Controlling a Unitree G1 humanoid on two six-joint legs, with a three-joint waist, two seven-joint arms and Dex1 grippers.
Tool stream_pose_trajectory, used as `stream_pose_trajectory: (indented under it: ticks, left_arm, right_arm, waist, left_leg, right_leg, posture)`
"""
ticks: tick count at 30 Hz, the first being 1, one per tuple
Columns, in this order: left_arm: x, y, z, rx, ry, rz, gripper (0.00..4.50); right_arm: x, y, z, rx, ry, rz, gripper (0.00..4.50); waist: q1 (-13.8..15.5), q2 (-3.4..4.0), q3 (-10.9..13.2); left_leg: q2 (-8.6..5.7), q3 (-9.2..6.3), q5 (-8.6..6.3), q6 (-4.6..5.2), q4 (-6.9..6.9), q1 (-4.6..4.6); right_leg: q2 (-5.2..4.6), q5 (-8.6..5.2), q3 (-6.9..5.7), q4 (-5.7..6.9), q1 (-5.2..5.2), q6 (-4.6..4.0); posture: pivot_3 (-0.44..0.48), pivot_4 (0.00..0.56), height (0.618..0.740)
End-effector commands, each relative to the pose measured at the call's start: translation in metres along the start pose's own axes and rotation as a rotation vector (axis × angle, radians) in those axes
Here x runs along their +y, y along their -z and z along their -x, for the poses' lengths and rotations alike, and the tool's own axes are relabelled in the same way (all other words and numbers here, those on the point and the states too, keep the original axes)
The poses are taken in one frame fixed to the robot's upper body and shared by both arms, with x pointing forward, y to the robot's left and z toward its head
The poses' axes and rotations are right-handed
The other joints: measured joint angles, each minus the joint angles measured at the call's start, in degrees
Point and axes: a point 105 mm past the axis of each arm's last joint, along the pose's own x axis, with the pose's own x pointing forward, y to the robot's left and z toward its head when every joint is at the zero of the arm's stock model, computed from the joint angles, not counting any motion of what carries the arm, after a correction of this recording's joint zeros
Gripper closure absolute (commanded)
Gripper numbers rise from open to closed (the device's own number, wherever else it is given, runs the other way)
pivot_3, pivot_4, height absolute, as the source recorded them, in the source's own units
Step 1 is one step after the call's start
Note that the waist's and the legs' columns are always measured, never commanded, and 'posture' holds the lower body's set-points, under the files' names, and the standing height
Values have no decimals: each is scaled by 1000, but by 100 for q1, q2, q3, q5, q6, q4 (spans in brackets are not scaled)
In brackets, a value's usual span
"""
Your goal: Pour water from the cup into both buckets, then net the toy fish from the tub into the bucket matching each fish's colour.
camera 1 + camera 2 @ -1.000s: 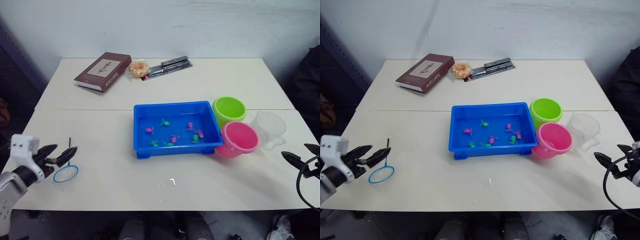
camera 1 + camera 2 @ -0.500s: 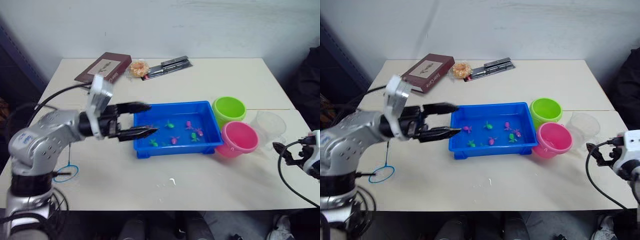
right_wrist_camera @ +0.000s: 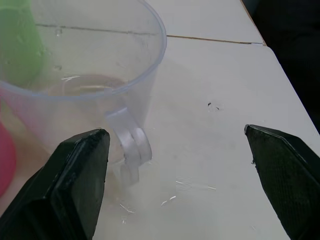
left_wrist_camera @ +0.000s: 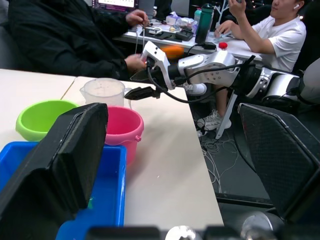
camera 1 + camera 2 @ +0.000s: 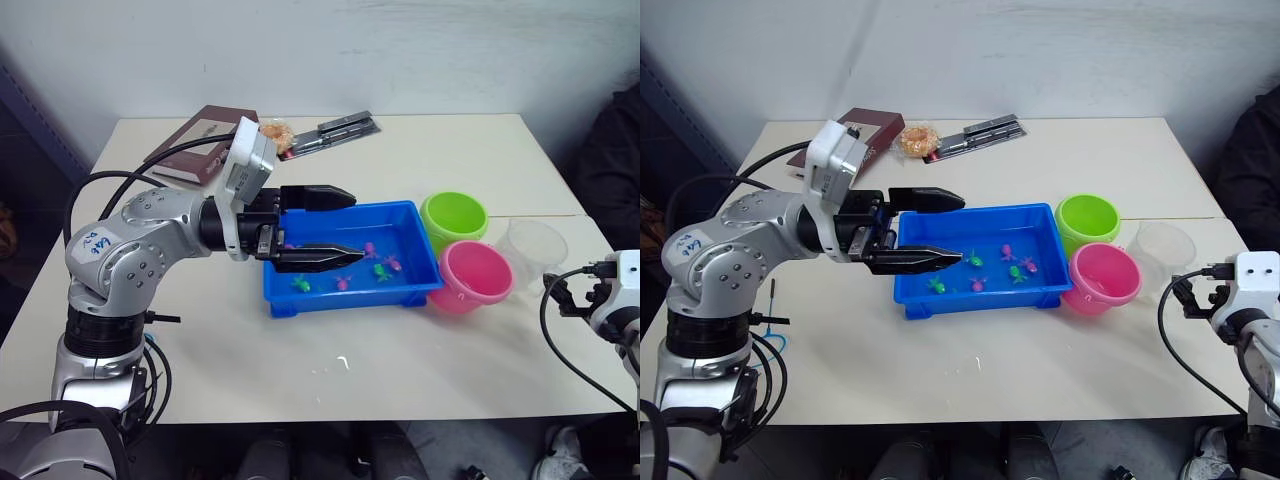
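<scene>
Left eye view puts the left hand at frame centre, its two black fingers spread wide and hovering over the left end of the blue tub, holding nothing. Pink and green toy fish lie in the tub. Right of the tub stand the green bucket and, just below it in the frame, the pink bucket, close together. The clear cup sits just right of them. The right hand waits near the cup with fingers spread, empty; its wrist view shows the cup's handle between them. A book lies on the bench at upper left.
</scene>
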Motion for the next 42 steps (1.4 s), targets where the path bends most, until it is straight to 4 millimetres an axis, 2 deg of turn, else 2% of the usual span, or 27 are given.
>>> stream_pose_trajectory:
  ticks: [1,3,4,6,9,13,19,23,25,30,33,40,42]
  left_arm:
    - [-4,-14,-4,-20,27,-62,41]
    - [-4,-16,-6,-22,34,-72,41]
    - [-4,-17,-7,-24,39,-76,6]
    - [-5,-18,-7,-26,44,-80,0]
    - [-4,-18,-7,-27,43,-83,0]
    - [5,-22,-8,-53,-2,-81,0]
    - [11,-30,-12,-58,-8,-103,0]
    - [12,-31,-14,-62,-7,-110,0]
    - [11,-30,-15,-62,-7,-112,0]
    - [10,-27,-17,-66,-6,-94,0]
    - [4,-19,-20,-50,15,-76,0]
    - [0,-8,-16,-20,27,-57,0]
    - [0,-6,-15,-13,27,-55,0]
  right_arm:
    - [-4,-8,-5,-10,43,53,0]
    - [-3,-6,-8,-4,57,59,0]
    - [-2,-5,-10,-3,63,61,235]
    - [-1,-4,-14,-4,86,66,841]
    - [0,-3,-19,-9,123,71,2194]
    - [-7,-1,-26,-16,188,37,2194]
    - [-6,5,-35,-39,205,-80,2194]
    - [-8,8,-40,-55,219,-155,3413]
    - [-8,7,-44,-79,212,-188,4448]
    - [-11,5,-48,-117,207,-200,4448]
    - [-15,-1,-46,-155,195,-165,4448]
    - [-22,-27,-32,-264,156,-15,4448]
    - [-23,-36,-25,-285,130,88,4448]
  waist:
    - [-8,0,0]
    - [-5,0,0]
    - [-4,0,0]
    - [-10,0,0]
    - [-7,1,0]
    - [1,1,0]
    - [-12,1,0]
    - [-16,2,0]
    - [-17,2,0]
    - [-9,2,0]
    - [-19,2,0]
    - [-14,10,4]
    - [-15,15,6]
  left_leg:
    - [0,1,0,0,1,0]
    - [-2,3,1,2,3,1]
    - [-3,3,1,2,2,1]
    - [-1,2,2,1,1,1]
    - [0,1,2,-2,1,1]
    - [-2,2,4,-2,2,1]
    - [-2,1,4,-1,0,-1]
    - [-1,1,5,-3,1,0]
    - [-1,1,5,-3,1,1]
    - [-2,-1,5,-3,1,-2]
    - [-1,0,5,-3,1,-1]
    - [-2,0,6,-4,1,-1]
    - [-1,0,6,-4,0,-1]
  right_leg:
    - [0,0,1,0,0,0]
    - [1,1,3,-1,0,2]
    - [2,1,3,-1,0,2]
    - [2,1,3,2,0,2]
    - [2,1,3,2,0,2]
    - [6,1,2,2,0,2]
    - [11,1,1,2,0,2]
    - [10,1,1,4,0,2]
    - [10,1,2,4,0,2]
    - [10,2,-1,1,0,3]
    - [8,2,1,2,0,3]
    - [8,2,1,3,-1,3]
    - [7,2,2,4,-1,3]
  posture:
    - [0,150,740]
    - [0,150,740]
    - [0,150,740]
    - [0,150,740]
    - [0,150,740]
    - [0,150,740]
    - [0,150,740]
    - [0,150,740]
    - [0,150,740]
    - [0,150,740]
    - [0,150,740]
    - [0,150,740]
    - [0,150,740]
